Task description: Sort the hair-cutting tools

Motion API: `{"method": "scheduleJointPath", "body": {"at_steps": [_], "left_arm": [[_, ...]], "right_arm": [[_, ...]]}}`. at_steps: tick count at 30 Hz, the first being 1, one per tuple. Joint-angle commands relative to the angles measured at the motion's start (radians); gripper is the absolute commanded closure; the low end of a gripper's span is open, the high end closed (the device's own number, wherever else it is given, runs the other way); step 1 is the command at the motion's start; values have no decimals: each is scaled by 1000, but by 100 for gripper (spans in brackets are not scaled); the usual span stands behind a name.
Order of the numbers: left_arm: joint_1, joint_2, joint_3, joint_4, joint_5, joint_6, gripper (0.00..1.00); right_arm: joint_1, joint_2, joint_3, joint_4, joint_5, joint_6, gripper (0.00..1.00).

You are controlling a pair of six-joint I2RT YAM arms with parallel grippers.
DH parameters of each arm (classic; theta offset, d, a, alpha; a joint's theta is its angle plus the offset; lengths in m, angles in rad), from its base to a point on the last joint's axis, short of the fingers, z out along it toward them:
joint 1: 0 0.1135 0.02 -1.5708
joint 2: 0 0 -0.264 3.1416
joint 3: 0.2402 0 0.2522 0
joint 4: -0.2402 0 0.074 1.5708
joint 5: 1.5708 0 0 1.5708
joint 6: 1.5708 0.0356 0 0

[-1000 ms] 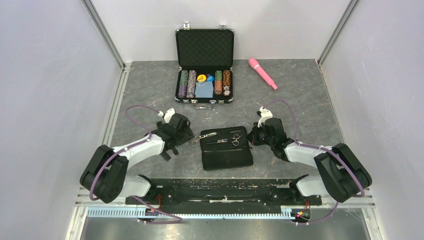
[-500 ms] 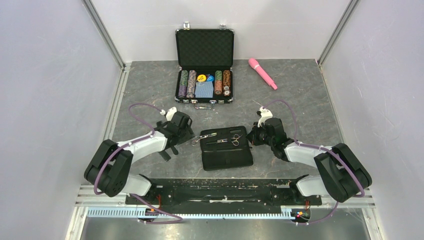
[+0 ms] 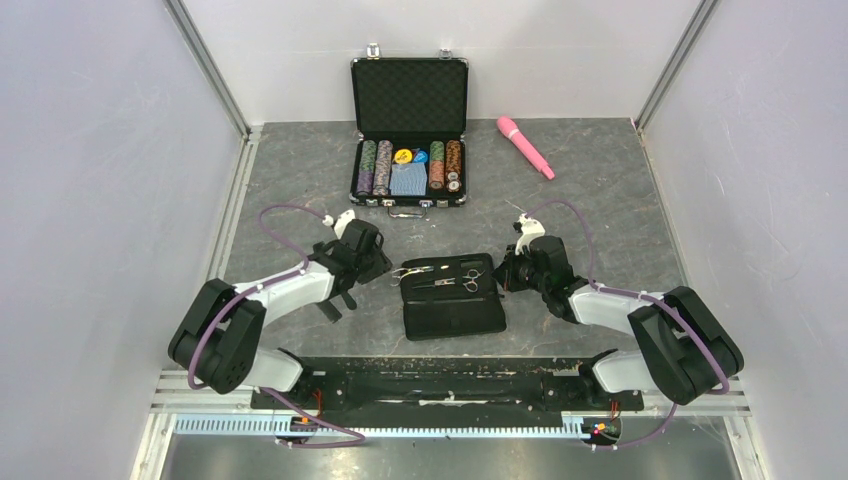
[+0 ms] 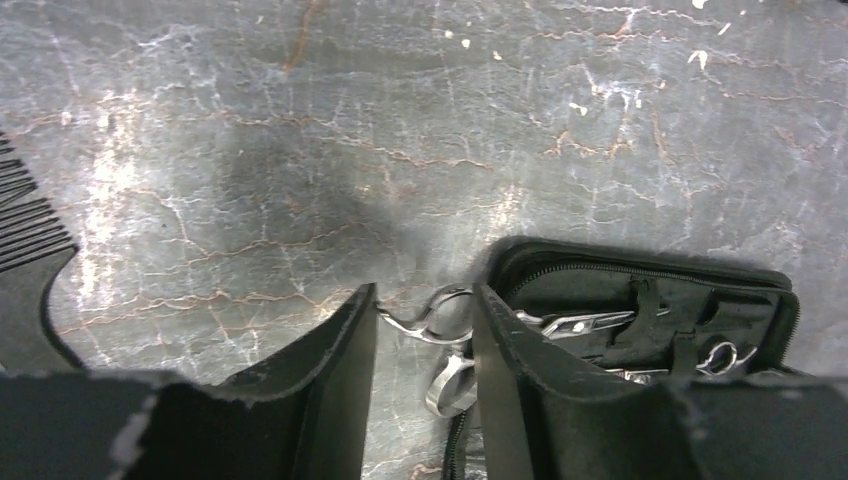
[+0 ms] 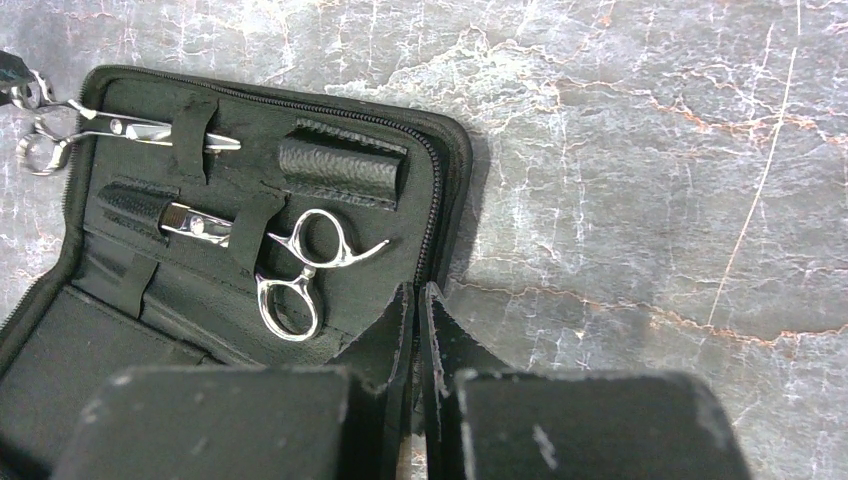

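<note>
Comb (image 4: 25, 230): black, flat on the grey table (image 3: 600, 200), at the far left of my left wrist view.
Left gripper (image 4: 422, 300): jaws apart, one either side of the ring handles; I cannot tell whether they press.
Upper scissors (image 4: 560, 322): blades under a strap, rings over the pouch's left edge.
Pouch (image 3: 455, 312): lying open between the arms.
Second scissors (image 5: 300, 265): strapped inside, rings to the right.
Right gripper (image 5: 420, 295): fingers together at the pouch's right edge, holding nothing I can see.
</note>
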Motion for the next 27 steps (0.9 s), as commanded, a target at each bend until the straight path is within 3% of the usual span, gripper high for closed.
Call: {"method": "scheduleJointPath", "body": {"at_steps": [1,13,19,27], "left_arm": [[-4,13,41,43,56,27,67],[-21,55,82,37,95,51,74],[-24,14,78,-13,71,41,58],[-83,-20,48,-46,82,35,56]], "right_arm": [[0,-5,4,64,-29,5,100],[0,0,4,69,-36,7,100],[0,-2,3,70,-39,7,100],[1,0,4,74,-39,9,100]]}}
